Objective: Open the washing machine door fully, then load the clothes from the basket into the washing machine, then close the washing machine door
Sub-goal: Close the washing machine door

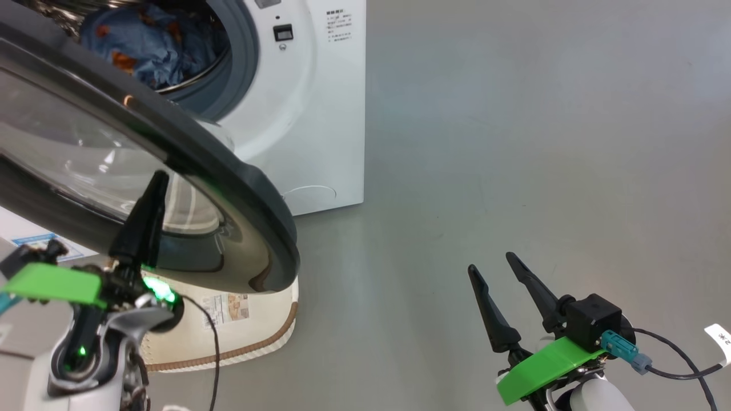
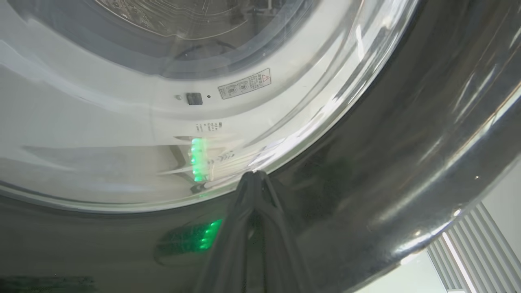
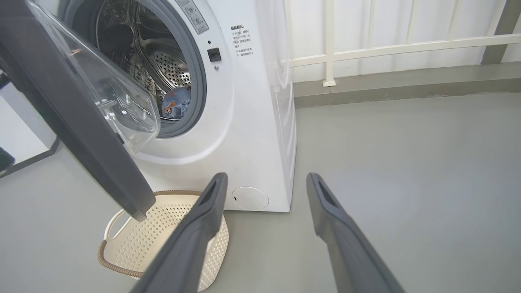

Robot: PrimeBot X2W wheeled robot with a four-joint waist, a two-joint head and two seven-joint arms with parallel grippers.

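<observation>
left tool [image 1: 160, 176] is clenched on nothing, tip at the glass/ring seam on the outer face of the washing machine door [image 1: 245, 180]. The door stands ajar, hanging over the basket [image 1: 260, 337], which sits on the floor [image 1: 514, 142] just in front of the washing machine [image 1: 320, 114]. Blue printed clothes [image 1: 143, 43] lie in the drum [image 3: 171, 69]. right tool [image 1: 490, 262] is released, fingers spread, well apart from the door.

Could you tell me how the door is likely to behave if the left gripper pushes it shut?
The door looks rigid and, with its wide ring and bulging glass bowl, is probably heavy, so it should swing as one piece rather than flex. Its glossy surface may let the shut left gripper slide along it instead of pushing squarely.
</observation>
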